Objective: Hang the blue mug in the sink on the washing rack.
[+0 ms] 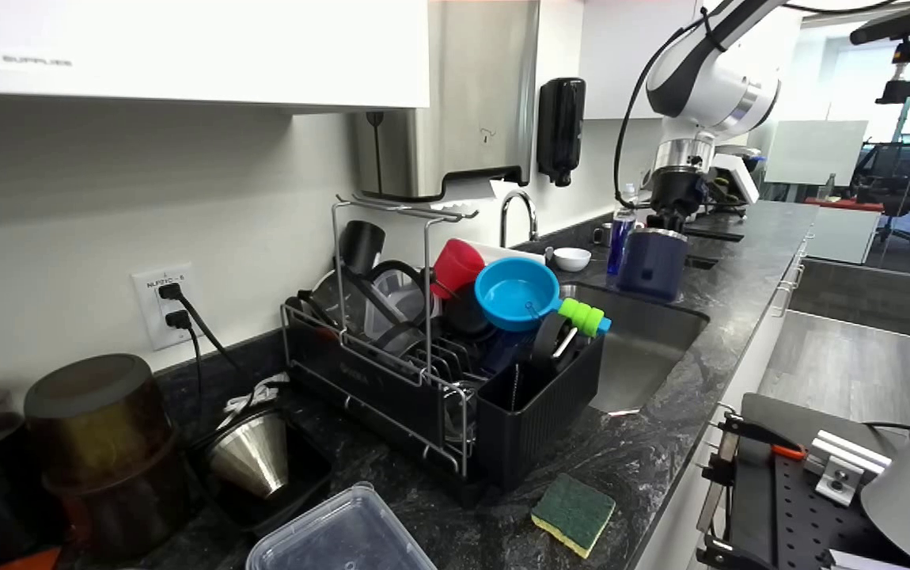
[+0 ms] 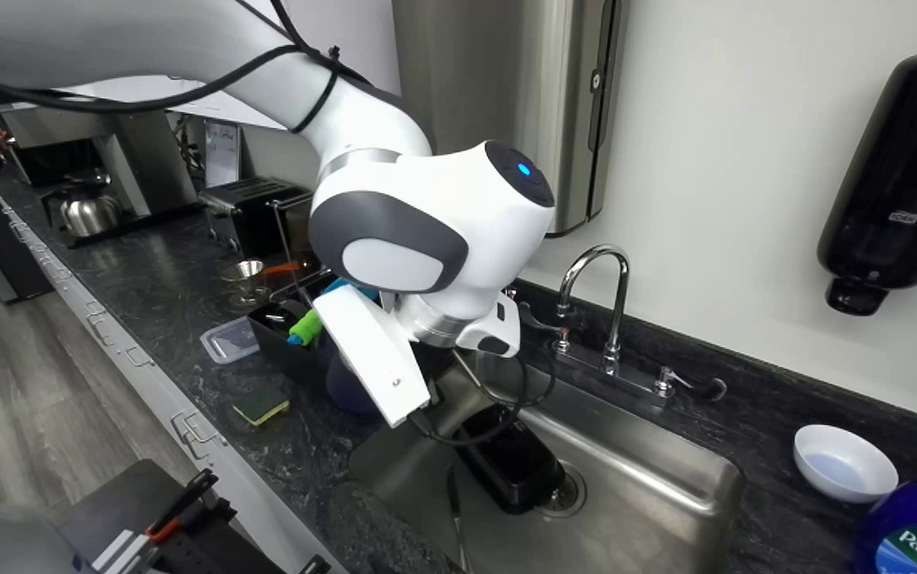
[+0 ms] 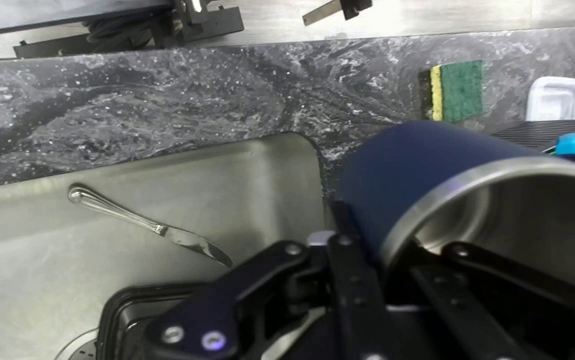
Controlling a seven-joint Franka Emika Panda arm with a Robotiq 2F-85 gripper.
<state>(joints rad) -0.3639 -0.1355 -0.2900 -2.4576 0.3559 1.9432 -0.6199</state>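
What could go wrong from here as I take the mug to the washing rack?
The fingers pinch the blue mug by one side of its rim, so a bump could make it swing or slip. The washing rack is crowded: the light-blue bowl and red cup stick up and might get knocked. I can't make out a handle on the mug, so lining it up to hang may be guesswork.

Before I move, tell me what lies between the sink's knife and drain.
The black container, plus a strip of sink floor by the knife, in an exterior view.
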